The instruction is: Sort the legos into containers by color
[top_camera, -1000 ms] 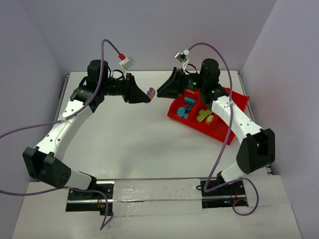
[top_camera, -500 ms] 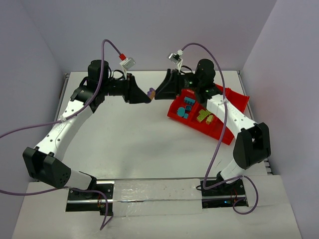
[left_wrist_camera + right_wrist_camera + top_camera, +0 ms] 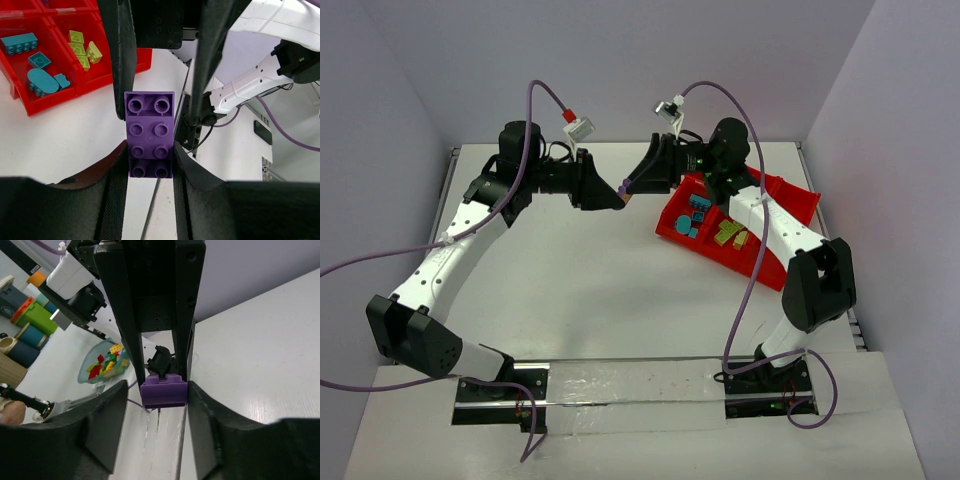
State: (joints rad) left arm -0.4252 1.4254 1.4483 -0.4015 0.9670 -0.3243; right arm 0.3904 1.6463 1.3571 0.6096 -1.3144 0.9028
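The purple brick (image 3: 150, 135) is pinched in the jaws of the left gripper (image 3: 149, 165) above the far table (image 3: 580, 290), left of the red tray (image 3: 670, 233). It is flanked by the jaws of the right gripper (image 3: 161, 390); whether they press it cannot be told.

Noted L gripper (image 3: 617, 194) and R gripper (image 3: 630, 185) tip to tip over far part of table (image 3: 570, 275), small piece (image 3: 624, 192) at junction, too small to ID. Found red tray (image 3: 798, 205) skewed at far R, teal bricks (image 3: 697, 208) in one compt., yellow-green bricks (image 3: 729, 234) in next.

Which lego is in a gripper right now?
The purple two-by-four brick, pinched in the left gripper above the table; the teal bricks and yellow-green bricks lie in the red tray's compartments.
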